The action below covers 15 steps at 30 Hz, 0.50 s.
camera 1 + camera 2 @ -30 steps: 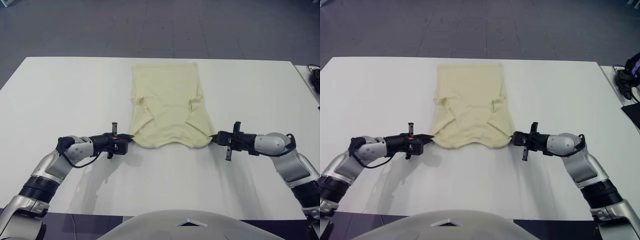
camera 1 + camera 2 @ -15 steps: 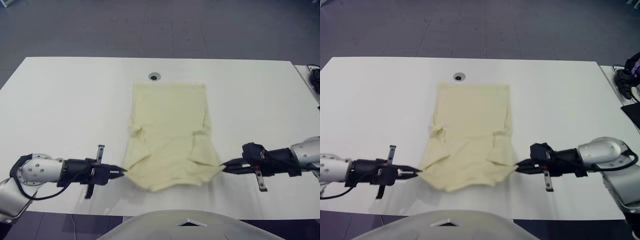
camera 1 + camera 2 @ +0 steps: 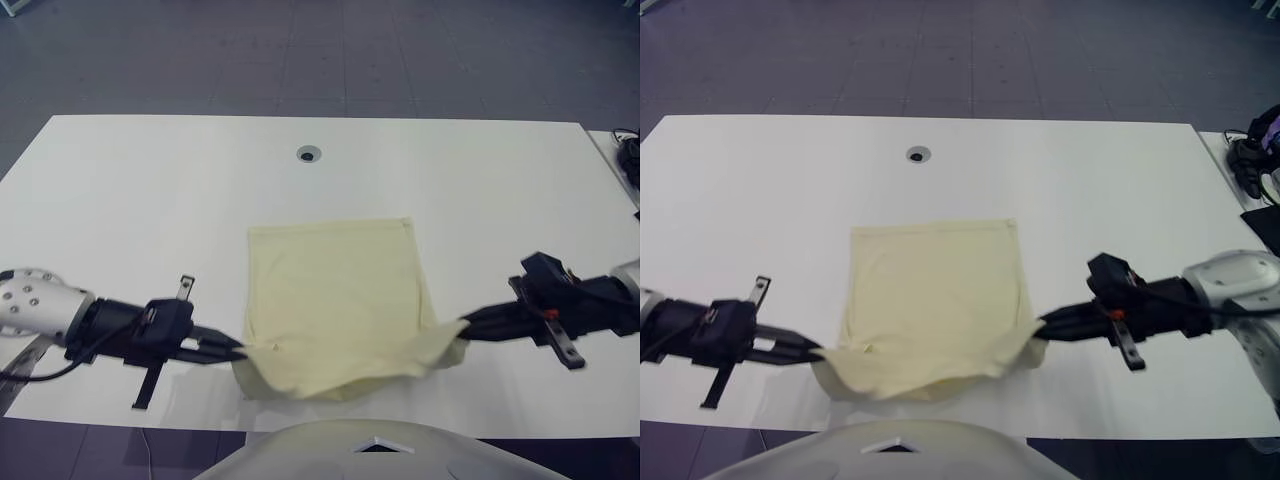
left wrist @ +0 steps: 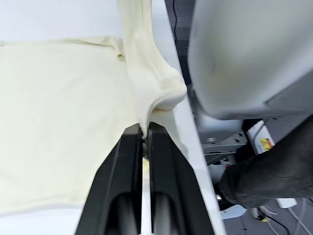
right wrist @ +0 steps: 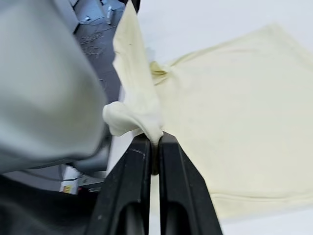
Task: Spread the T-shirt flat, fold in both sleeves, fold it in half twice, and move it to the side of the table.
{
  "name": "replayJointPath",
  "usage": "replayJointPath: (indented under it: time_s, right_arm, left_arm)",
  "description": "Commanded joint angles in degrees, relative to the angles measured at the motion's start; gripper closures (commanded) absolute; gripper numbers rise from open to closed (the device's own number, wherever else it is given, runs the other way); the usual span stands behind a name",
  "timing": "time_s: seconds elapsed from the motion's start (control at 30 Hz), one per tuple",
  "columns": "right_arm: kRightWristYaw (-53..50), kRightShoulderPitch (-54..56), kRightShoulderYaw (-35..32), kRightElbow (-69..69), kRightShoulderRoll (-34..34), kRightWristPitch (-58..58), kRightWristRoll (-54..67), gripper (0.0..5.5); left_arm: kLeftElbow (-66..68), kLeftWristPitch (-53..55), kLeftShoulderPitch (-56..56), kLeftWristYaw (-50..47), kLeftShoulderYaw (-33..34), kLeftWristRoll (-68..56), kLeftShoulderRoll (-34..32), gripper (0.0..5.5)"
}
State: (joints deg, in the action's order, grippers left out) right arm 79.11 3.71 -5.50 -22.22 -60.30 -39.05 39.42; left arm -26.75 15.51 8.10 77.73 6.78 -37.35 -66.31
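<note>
My left jaws are clenched on the near left corner of the T-shirt (image 3: 335, 290), the two fingers pressed together with a pinch of pale yellow cloth bunched between them. My right jaws are clamped the same way on the near right corner. I have both arms low and stretched wide apart so the near edge is pulled taut enough to control. That edge is lifted off the bench (image 3: 130, 190) and sags a little in the middle between the two grips. Beyond it, the far part of the shirt lies flat, its far edge straight and square to the bench sides, which gives me a clean line to fold toward. The sleeves look already turned in, since the outline is close to a plain rectangle, though I cannot see the folds themselves. I judge this is the start of a half fold, with the near edge to be carried over the far one. The shirt sits near the bench's front edge, well short of the cable hole (image 3: 309, 153).
</note>
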Motion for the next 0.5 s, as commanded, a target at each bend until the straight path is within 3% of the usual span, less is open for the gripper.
replayJointPath:
  time_s: [0.03, 0.23, 0.5]
  right_arm:
    - [-6.0, 15.9, 12.0, 17.4, 11.0, 7.1, -12.3, 5.47]
    - [-8.8, 27.3, 15.9, 39.9, 19.1, 17.9, -22.1, 5.47]
    - [-10.5, 31.5, 14.4, 54.3, 24.8, 25.0, -25.7, 5.47]
  left_arm:
    - [16.3, -0.9, -18.1, 0.0, -12.1, 9.9, 9.1, 5.5]
    - [37.0, -7.0, -32.1, -1.0, -18.2, 19.9, 19.0, 5.5]
    - [51.6, -11.3, -36.0, -1.4, -19.5, 25.2, 24.7, 5.5]
